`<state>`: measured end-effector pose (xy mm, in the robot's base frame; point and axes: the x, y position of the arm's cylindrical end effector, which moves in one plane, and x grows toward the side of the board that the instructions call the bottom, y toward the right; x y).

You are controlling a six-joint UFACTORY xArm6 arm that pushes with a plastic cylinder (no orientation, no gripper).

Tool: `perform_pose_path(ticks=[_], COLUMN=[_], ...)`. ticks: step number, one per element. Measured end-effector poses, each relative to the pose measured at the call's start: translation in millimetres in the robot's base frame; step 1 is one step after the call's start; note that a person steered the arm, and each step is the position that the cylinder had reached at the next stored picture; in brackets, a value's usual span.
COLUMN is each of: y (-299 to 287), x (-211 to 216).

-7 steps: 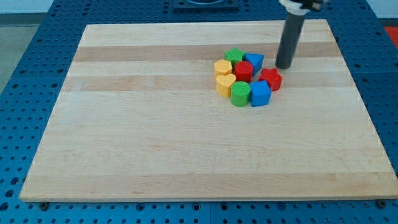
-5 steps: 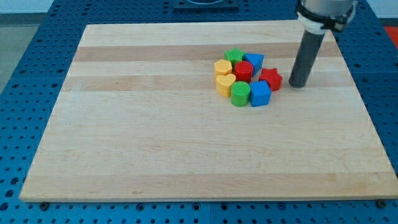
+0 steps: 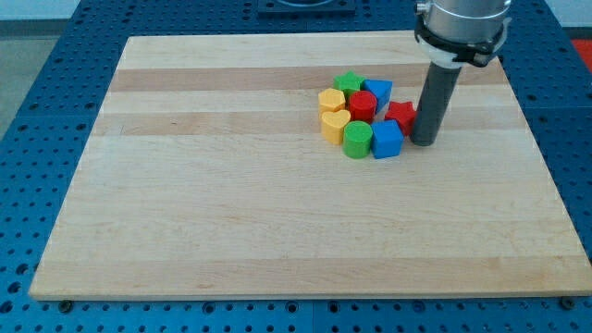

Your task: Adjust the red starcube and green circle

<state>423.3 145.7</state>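
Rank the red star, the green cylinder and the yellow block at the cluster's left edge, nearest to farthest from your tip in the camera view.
My tip sits at the cluster's right side.
1. Red star: right beside the rod, on the cluster's right edge.
2. Green cylinder: at the cluster's bottom, left of the blue cube.
3. Yellow block: on the far left edge.

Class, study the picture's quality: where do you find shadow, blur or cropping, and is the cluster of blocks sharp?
Camera view: lighting is even and soft, with only a faint shadow at my tip, which stands beside the red star block; the blocks, such as the green cylinder, are sharp and unblurred; the wooden board shows no harsh glare; the arm's upper part is cropped by the view's top.
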Motion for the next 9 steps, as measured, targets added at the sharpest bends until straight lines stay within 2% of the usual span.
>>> perform_pose_path(ticks=[6,8,9], y=[-15.3,-9.9,-25.2], x=[-12.0,37.5,42.7])
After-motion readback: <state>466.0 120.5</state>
